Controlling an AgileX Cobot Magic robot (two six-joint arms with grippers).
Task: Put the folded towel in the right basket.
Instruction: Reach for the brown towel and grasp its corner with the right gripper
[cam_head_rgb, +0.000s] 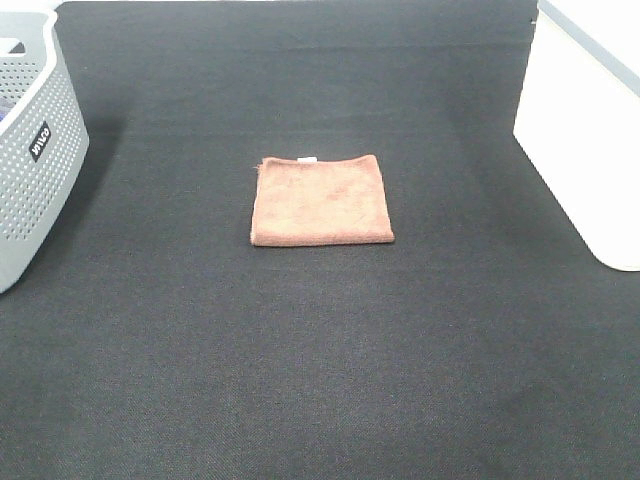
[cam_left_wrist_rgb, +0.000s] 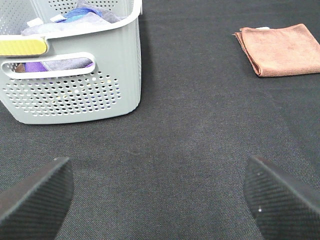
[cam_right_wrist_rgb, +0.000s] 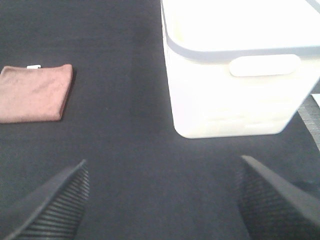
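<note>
Starting at my right gripper (cam_right_wrist_rgb: 165, 205) and left gripper (cam_left_wrist_rgb: 160, 200): both gape wide, holding nothing. The folded towel (cam_head_rgb: 322, 200) lies flat on the table (cam_head_rgb: 320, 380), well apart from the right basket (cam_head_rgb: 585, 130). It looks soft, light and floppy, so I'd pinch one edge through all layers.

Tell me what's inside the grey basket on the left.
The grey basket holds bunched cloths, blue, grey and purple. Its walls hide whatever lies deeper.
</note>
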